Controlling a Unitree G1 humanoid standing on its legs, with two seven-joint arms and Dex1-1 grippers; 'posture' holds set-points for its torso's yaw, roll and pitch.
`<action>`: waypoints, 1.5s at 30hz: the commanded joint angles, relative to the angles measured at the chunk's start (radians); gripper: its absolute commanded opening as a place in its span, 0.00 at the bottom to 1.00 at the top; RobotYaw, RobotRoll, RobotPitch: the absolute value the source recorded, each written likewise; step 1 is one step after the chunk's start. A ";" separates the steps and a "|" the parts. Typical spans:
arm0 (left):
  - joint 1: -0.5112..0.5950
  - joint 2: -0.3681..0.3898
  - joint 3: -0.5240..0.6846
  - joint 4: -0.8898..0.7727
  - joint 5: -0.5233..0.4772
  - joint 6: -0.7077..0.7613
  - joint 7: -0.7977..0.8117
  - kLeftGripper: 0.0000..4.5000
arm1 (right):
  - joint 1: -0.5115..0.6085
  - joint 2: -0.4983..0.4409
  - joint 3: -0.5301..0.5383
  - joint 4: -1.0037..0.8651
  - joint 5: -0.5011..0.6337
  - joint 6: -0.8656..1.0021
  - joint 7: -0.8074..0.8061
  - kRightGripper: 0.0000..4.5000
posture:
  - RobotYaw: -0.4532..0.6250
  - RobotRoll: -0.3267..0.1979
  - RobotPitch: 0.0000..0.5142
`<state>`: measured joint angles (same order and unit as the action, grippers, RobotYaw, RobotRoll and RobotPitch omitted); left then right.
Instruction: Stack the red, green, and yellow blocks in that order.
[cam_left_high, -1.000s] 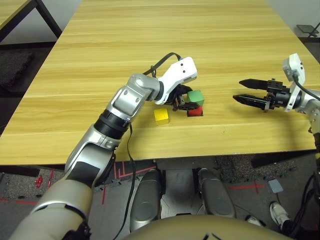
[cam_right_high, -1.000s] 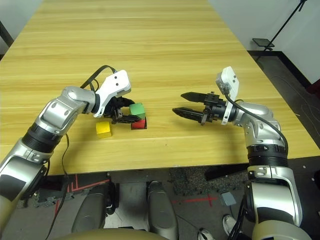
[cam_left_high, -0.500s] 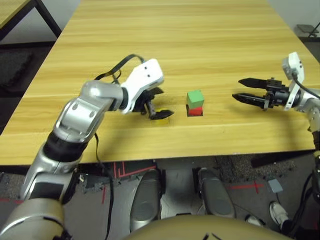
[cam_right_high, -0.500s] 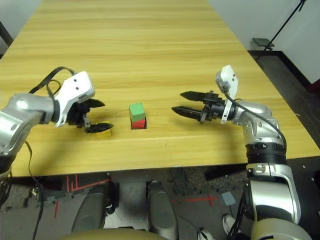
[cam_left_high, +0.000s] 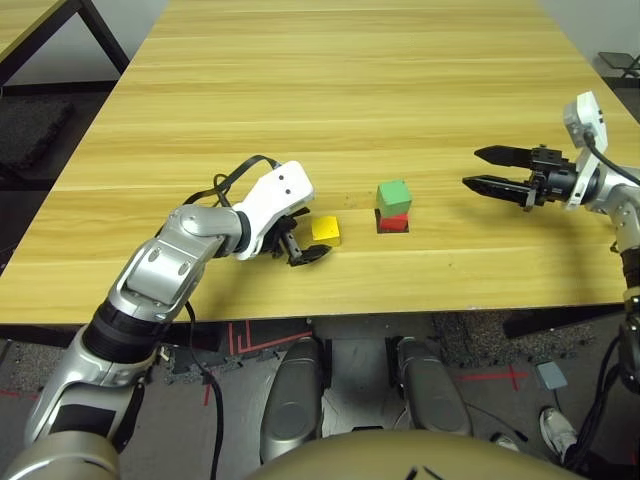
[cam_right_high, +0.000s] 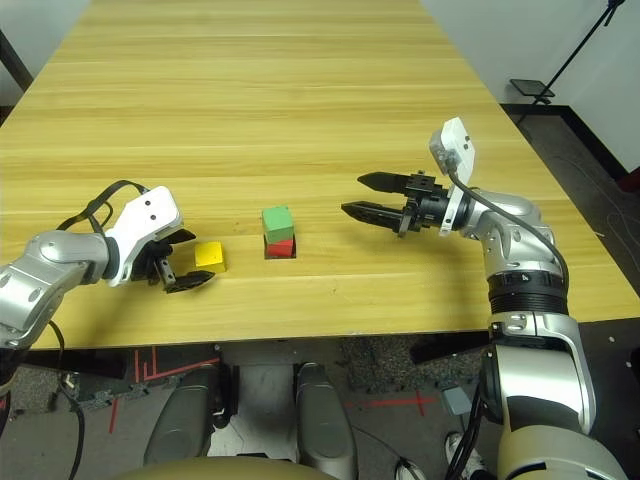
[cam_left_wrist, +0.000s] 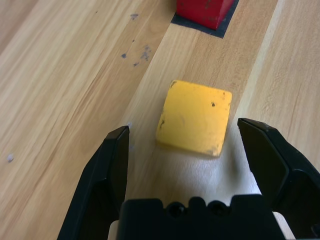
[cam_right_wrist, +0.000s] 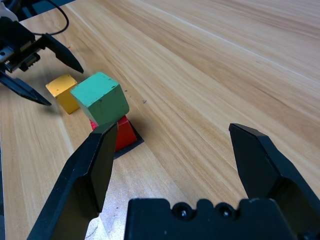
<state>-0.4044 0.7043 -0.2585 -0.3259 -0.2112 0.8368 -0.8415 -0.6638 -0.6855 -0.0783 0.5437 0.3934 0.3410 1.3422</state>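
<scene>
On the wooden table (cam_left_high: 300, 90) the green cube (cam_left_high: 393, 194) sits on top of the red cube (cam_left_high: 394, 221), turned a little out of line with it, and the red cube rests on a flat black square patch (cam_right_wrist: 131, 145) on the tabletop. The yellow cube (cam_left_high: 325, 230) lies flat on the table just to the robot's left of that small stack, near it but not touching. The left gripper (cam_left_high: 297, 240) is low at the table on the far side of the yellow cube from the stack, its two black fingers (cam_left_wrist: 111, 165) spread apart; in the left wrist view the yellow cube lies ahead of the gap between the fingertips, with clear space on either side, so nothing is being pinched. A black cable (cam_left_high: 228, 180) loops above the white housing on the left wrist. The right gripper (cam_left_high: 481, 168) is held above the table well to the robot's right of the stack, pointing toward it, and its fingers (cam_right_wrist: 96, 165) are also spread wide with nothing between them. In the right wrist view the green and red cubes show beyond the fingers, with the yellow cube and the left gripper farther off.
</scene>
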 joint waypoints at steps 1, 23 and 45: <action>0.015 -0.008 -0.027 0.017 0.008 -0.029 -0.003 0.98 | -0.004 0.002 0.009 -0.003 -0.011 0.000 0.001 1.00 | 0.61 0.51 0.25; -0.451 -0.110 0.059 0.068 -0.143 0.236 -0.006 0.43 | 0.061 0.016 -0.009 -0.052 0.008 0.012 -0.022 1.00 | 0.61 0.59 0.23; -0.524 -0.253 -0.123 0.173 -0.133 0.209 0.008 0.43 | 0.134 0.011 -0.022 -0.153 0.034 0.070 -0.048 1.00 | 0.58 0.60 0.29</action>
<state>-0.9193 0.4532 -0.3656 -0.1666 -0.3551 1.0620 -0.8310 -0.5402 -0.6676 -0.0894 0.4111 0.4146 0.4028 1.2980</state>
